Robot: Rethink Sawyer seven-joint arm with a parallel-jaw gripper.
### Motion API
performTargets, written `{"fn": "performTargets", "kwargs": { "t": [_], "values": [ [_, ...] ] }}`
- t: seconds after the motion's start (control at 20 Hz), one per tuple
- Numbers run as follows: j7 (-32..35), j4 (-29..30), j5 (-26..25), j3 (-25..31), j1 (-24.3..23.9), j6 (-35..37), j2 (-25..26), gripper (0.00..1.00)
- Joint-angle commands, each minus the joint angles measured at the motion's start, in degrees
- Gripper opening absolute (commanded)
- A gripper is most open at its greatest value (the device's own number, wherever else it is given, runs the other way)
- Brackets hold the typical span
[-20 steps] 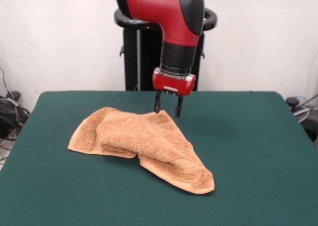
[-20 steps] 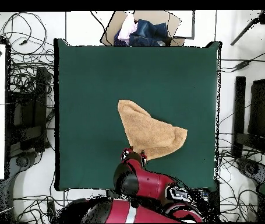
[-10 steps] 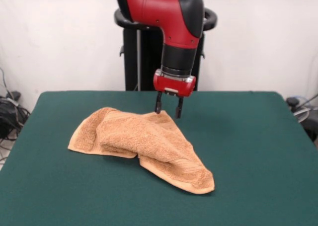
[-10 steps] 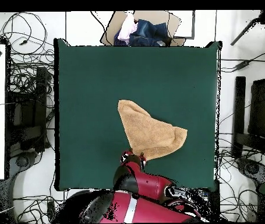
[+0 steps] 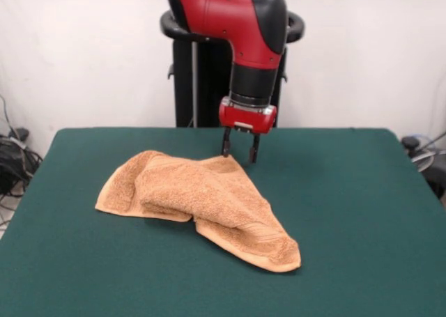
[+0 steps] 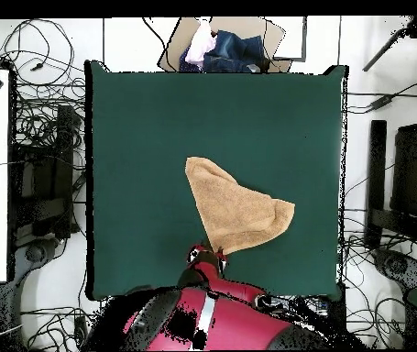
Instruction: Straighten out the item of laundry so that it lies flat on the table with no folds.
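The item of laundry (image 5: 198, 202) (image 6: 235, 211) is an orange-tan terry towel lying folded over itself in a rough triangle near the middle of the green table (image 5: 362, 212) (image 6: 157, 128). One thick fold runs across its left half and a corner points toward the front right in the front view. My gripper (image 5: 239, 154) (image 6: 207, 254) hangs just behind the towel's far edge, close above the table. Its two dark fingers (image 5: 226, 148) are spread apart with nothing between them, and they stand just clear of the cloth.
An open cardboard box with clothes (image 6: 225, 46) stands beyond the table's top edge in the overhead view. Cables and stands surround the table on both sides. Green surface lies bare around the towel.
My gripper has drawn back slightly from the towel's far edge, toward the robot's base and a little right in the front view. The towel has not moved.
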Motion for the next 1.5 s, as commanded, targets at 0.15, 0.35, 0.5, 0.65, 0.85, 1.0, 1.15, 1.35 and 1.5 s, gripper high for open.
{"fn": "performTargets", "kwargs": {
  "t": [0.15,0.35,0.5,0.65,0.85,1.0,1.15,1.35,1.5],
  "values": [
    [12.3,0.1,1.1,-0.1,0.3,-5.8,3.4,1.00],
    [11.5,0.7,-0.1,-0.6,-1.3,-6.1,3.1,1.00],
    [10.9,0.4,-1.5,-0.7,-2.8,-6.5,3.5,1.00],
    [10.7,0.0,-2.6,-0.7,-4.0,-7.1,4.0,1.00],
    [10.4,0.0,-3.8,-1.1,-5.1,-7.1,3.4,1.00],
    [9.9,-0.6,-4.5,-1.1,-6.1,-6.6,3.2,1.00],
    [10.3,-2.2,-4.3,-0.2,-6.4,-7.6,5.6,1.00],
    [10.7,-5.3,-3.4,1.5,-6.0,-9.0,9.4,1.00],
    [10.9,-5.7,-2.8,1.7,-5.6,-9.2,10.0,1.00]
  ]
}}
